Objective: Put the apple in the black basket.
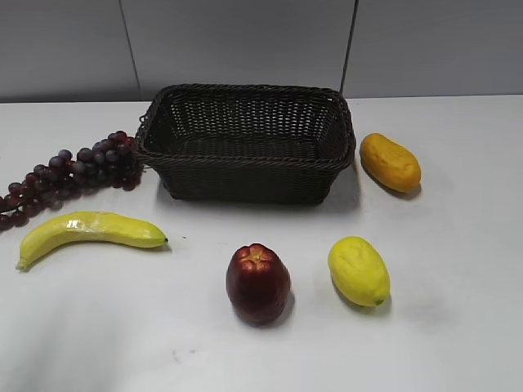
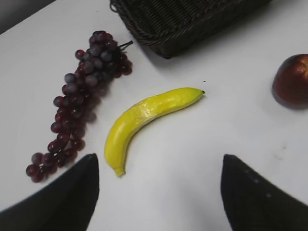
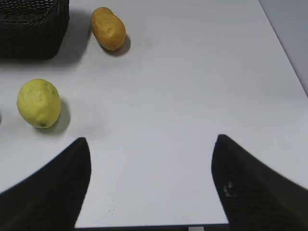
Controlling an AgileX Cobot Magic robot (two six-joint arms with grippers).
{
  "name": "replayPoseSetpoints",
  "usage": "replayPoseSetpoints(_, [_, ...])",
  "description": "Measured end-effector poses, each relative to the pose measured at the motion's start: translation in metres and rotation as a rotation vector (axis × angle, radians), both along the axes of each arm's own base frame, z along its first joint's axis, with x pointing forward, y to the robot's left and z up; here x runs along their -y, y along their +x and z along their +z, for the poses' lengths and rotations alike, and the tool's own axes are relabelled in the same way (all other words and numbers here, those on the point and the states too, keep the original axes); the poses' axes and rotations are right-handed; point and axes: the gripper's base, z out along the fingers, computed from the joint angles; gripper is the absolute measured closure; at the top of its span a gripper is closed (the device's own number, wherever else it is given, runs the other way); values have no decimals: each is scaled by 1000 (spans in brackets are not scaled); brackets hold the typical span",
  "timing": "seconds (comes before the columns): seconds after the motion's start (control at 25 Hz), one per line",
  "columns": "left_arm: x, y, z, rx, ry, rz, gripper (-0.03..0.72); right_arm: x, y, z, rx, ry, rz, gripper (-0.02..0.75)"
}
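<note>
Apple (image 1: 258,282) upright on white table (image 1: 458,327), in front of empty black basket (image 1: 245,143), free to grasp | left gripper (image 2: 160,192) wide open, holding nothing, above banana (image 2: 144,115) | right gripper (image 3: 150,187) wide open, holding nothing, near lemon (image 3: 39,103)

- Lab-style robot test bench, not a home or kitchen.
- Plain white table (image 1: 458,327), bare grey panelled wall (image 1: 245,41) with vertical seams right behind.
- Staged props laid apart: black basket (image 1: 245,151), grapes (image 1: 73,171), banana (image 1: 90,233), apple (image 1: 258,282), lemon (image 1: 359,270), orange-yellow oblong fruit (image 1: 391,162).
- Fruit looks glossy, artificial.
</note>
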Motion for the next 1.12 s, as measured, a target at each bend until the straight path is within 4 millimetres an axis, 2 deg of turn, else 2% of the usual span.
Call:
replayPoseSetpoints(0.2, [42, 32, -4, -91, 50, -152, 109, 0, 0, 0, 0, 0, 0, 148])
replayPoseSetpoints(0.32, [75, 44, -16, -151, 85, -254, 109, 0, 0, 0, 0, 0, 0, 148])
replayPoseSetpoints(0.6, [140, 52, -57, -272, 163, -423, 70, 0, 0, 0, 0, 0, 0, 148])
replayPoseSetpoints(0.8, [183, 53, -79, -290, 190, -512, 40, 0, 0, 0, 0, 0, 0, 148])
replayPoseSetpoints(0.96, [206, 59, -102, -325, 209, -536, 38, 0, 0, 0, 0, 0, 0, 148])
replayPoseSetpoints(1.12, [216, 67, -124, -367, 233, -534, 38, 0, 0, 0, 0, 0, 0, 148])
